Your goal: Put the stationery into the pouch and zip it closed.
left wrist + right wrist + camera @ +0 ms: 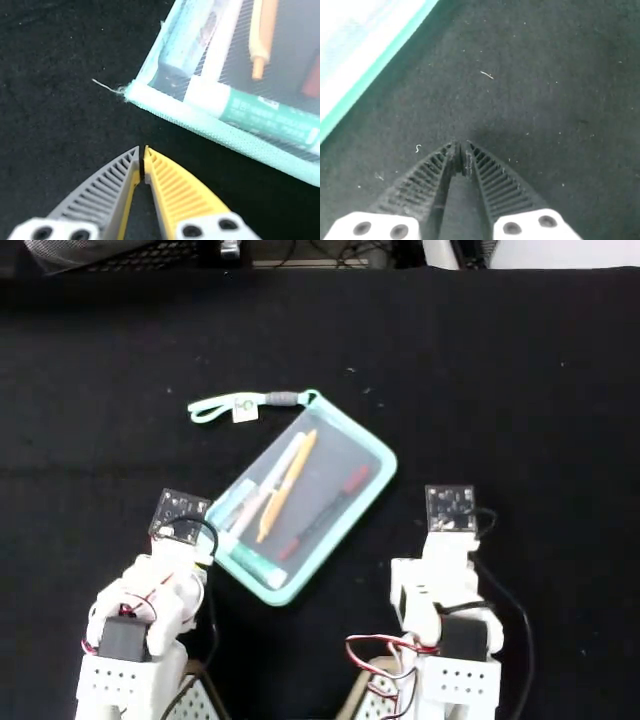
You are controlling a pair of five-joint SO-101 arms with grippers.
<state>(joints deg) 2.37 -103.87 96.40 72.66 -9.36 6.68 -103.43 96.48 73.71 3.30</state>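
A mint-green mesh pouch [345, 445] lies slanted at the table's middle, its looped strap [225, 407] pointing to the far left. Through the mesh I see an orange pen [288, 483], a white pen [268, 480], a black and red pen [330, 508] and a green-labelled white tube [255, 565]. My left gripper [142, 156] is shut and holds nothing, just short of the pouch's near corner [135, 92]. My right gripper [460, 148] is shut over bare cloth, to the right of the pouch's edge [375, 70].
A black cloth [500, 370] covers the table. The two arm bases [130, 650] [450, 640] stand at the near edge, one on each side of the pouch. Cables and a white surface run along the far edge.
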